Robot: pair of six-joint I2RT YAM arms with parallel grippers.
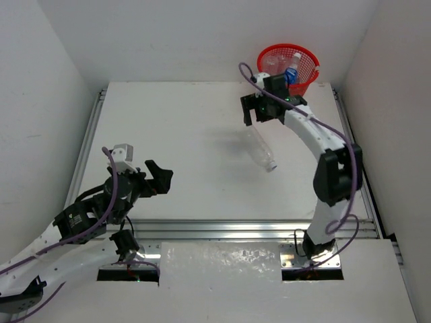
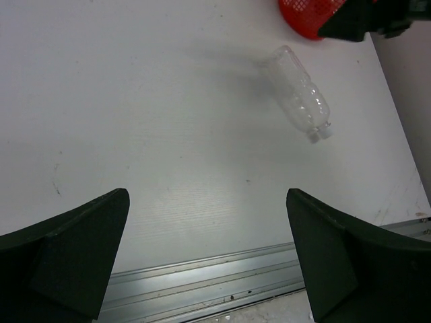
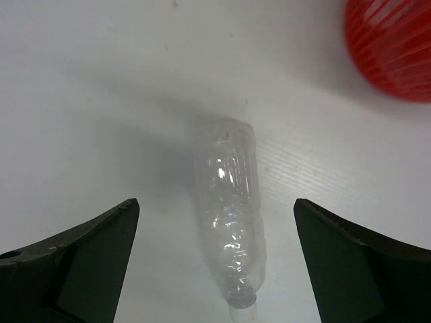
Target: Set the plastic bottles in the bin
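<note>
One plain clear bottle (image 1: 260, 149) lies on its side on the white table (image 1: 182, 134), neck toward the arms, near the red bin (image 1: 308, 75) but not touching it. Inside the bin a blue-labelled bottle (image 1: 292, 73) shows. The right gripper (image 1: 258, 116) hangs over the lying bottle, jaws wide and grasping nothing. The left gripper (image 1: 143, 163) is well apart, also spread and empty.

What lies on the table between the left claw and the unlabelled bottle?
Nothing: in the left wrist view, only bare white table separates the left claw from the unlabelled bottle.
</note>
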